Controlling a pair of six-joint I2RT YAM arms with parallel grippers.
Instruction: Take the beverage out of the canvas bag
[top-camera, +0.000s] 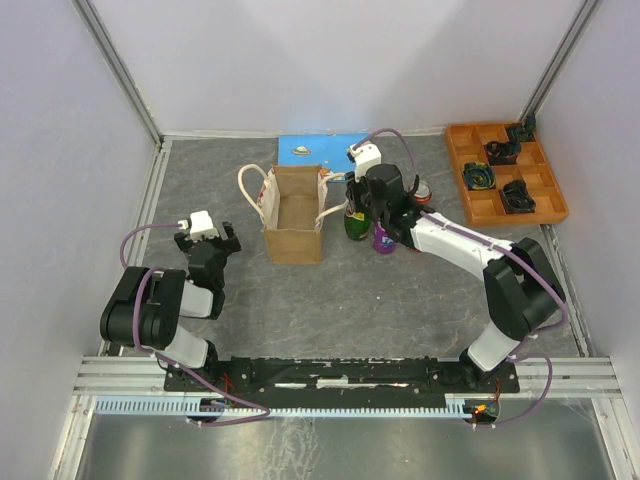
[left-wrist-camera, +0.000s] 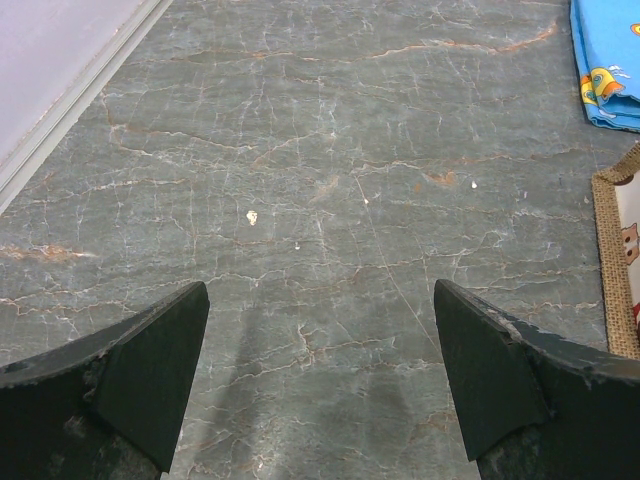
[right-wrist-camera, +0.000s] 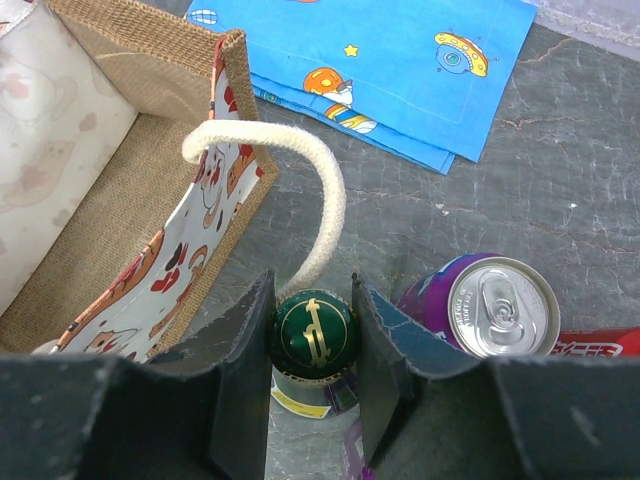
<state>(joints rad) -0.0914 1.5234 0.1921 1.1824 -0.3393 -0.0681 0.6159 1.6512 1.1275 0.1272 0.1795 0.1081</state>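
In the lower left of the overhead view, the left gripper (top-camera: 205, 240) sits low over the grey table (top-camera: 400, 300), well apart from everything else. Its wrist view shows the left gripper (left-wrist-camera: 320, 300) spread wide with only bare table between the fingers, nothing grasped.

Just right of it, in the middle of the overhead view, the bag (top-camera: 293, 215) stands upright with its mouth open. One rope handle (top-camera: 250, 190) loops off its left side and another off its right.

Touching or just beside the bag's right wall stands the bottle (top-camera: 355, 222), green, outside the bag. The right gripper (top-camera: 385, 195) holds still at it, reaching in from the right. In the right wrist view the right gripper (right-wrist-camera: 312, 300) is clenched on the bottle's cap (right-wrist-camera: 315, 333), a finger pressed to each side, with the bag's handle (right-wrist-camera: 310, 190) curling just above. Whether the bottle rests on the table I cannot tell.

Right of the bottle stands a purple can (right-wrist-camera: 500, 305), close beside it, with a red item (right-wrist-camera: 600, 345) at the frame edge.

A blue cloth (top-camera: 320, 148) lies behind the bag. An orange tray (top-camera: 480, 208) sits in the upper right.
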